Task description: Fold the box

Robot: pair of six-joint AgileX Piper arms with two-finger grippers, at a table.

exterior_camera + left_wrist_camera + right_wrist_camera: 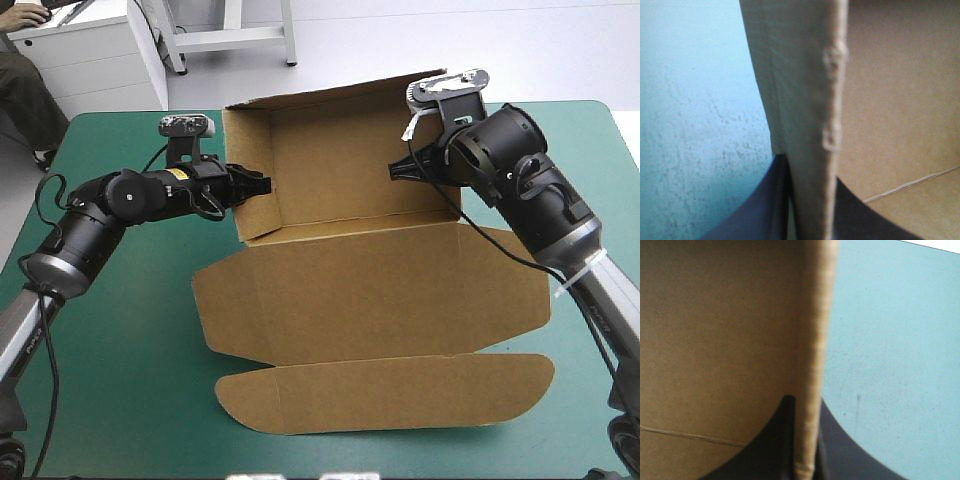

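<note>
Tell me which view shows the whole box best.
The high view: the box shows whole, walls raised, lid flat. Each wrist view shows only one side wall, gripped between black fingers, and some inner board.

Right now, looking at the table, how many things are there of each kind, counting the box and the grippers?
Box: 1, brown, walls partly raised, lid flat.
Grippers: 2, black, the left gripper and the right gripper, each shut on a side wall of the box.
Total: 3
</note>
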